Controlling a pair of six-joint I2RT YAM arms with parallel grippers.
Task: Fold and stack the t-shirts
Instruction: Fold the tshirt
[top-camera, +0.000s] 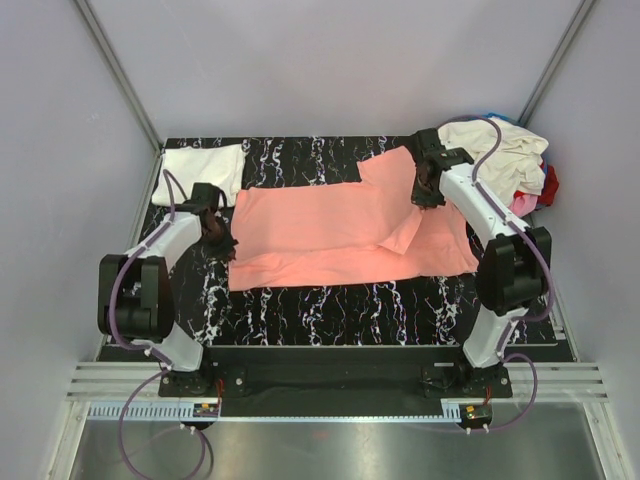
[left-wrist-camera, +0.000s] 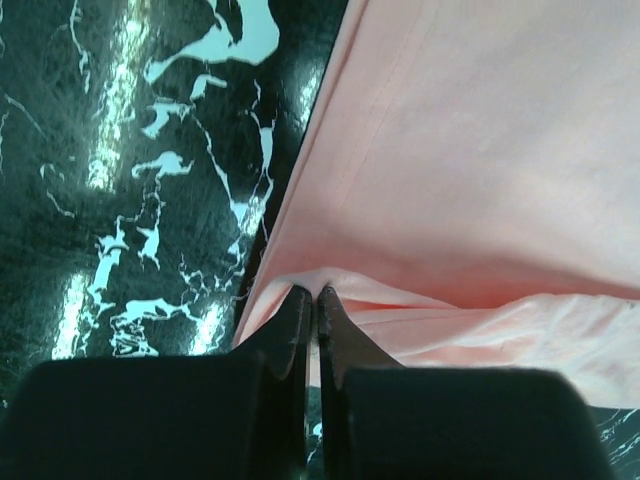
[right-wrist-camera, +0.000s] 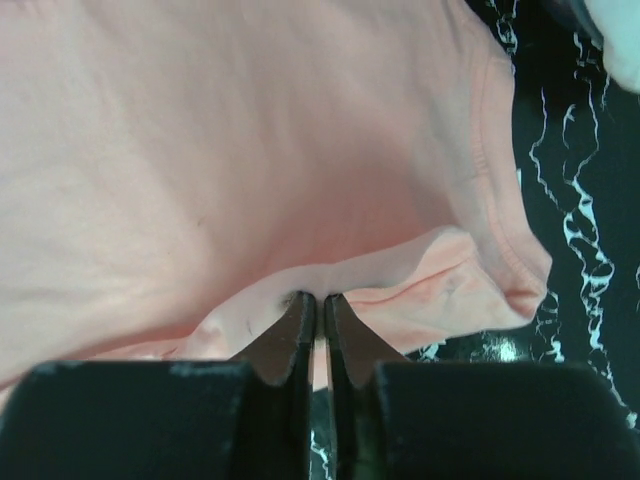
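A salmon-pink t-shirt (top-camera: 340, 230) lies spread across the middle of the black marbled table (top-camera: 330, 300). My left gripper (top-camera: 216, 231) is shut on the shirt's left edge; the left wrist view shows the jaws (left-wrist-camera: 314, 296) pinching a fold of pink cloth (left-wrist-camera: 470, 180). My right gripper (top-camera: 426, 192) is shut on the shirt's upper right part, near a sleeve; the right wrist view shows the jaws (right-wrist-camera: 320, 302) pinching pink cloth (right-wrist-camera: 230, 170). A folded white t-shirt (top-camera: 205, 164) lies at the far left corner.
A heap of unfolded shirts (top-camera: 515, 160), cream on top with red and pink showing beneath, sits at the far right corner. Grey walls with metal rails enclose the table on three sides. The arm bases stand at the near edge.
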